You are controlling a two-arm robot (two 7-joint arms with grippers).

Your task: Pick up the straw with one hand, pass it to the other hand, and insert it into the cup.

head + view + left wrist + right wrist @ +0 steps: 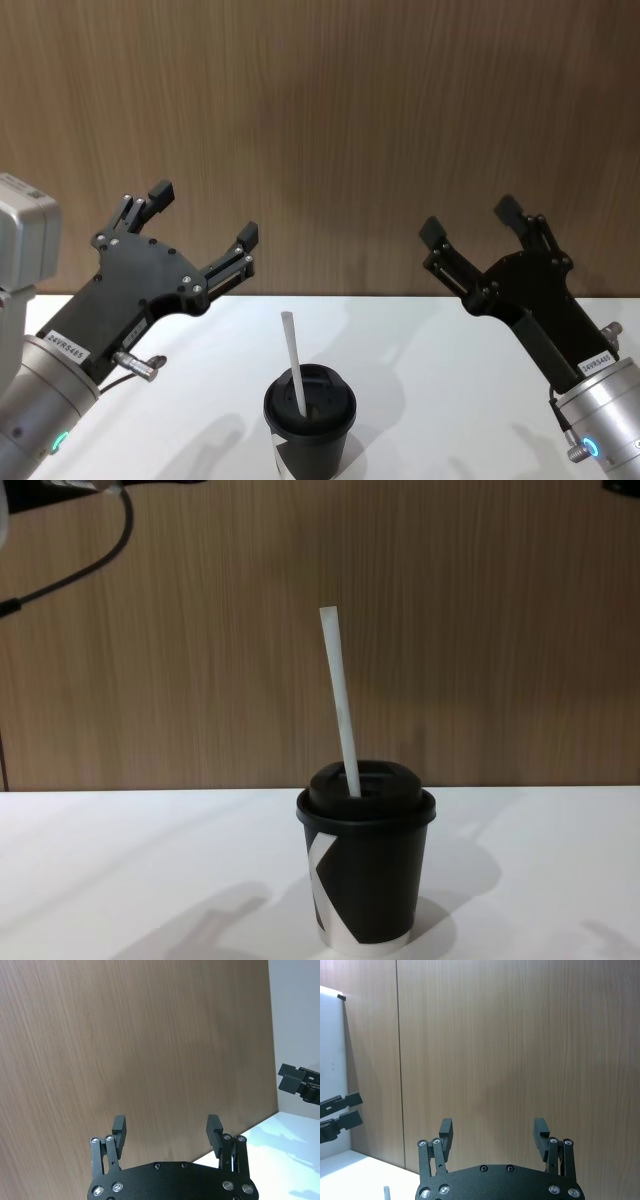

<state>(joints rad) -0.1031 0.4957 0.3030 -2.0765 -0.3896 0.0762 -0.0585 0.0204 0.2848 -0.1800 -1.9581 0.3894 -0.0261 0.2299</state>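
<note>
Straw (341, 710), thin white paper, is seated tilted in the lidded black paper cup (366, 880). Both the left gripper (203, 213) and right gripper (470, 217) are spread wide, empty, raised well apart; a descending arm could topple it.

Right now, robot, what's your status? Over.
Left tool open, raised. Right tool open, raised. Straw in the cup. Nothing in the way.

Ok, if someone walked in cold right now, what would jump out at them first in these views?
Probably the white straw standing in the lid of the black cup, leaning slightly, at the near middle of the white table. Next, the two black tools raised on either side above it, left tool and right tool, both open and holding nothing, against the wood-panel wall.
</note>
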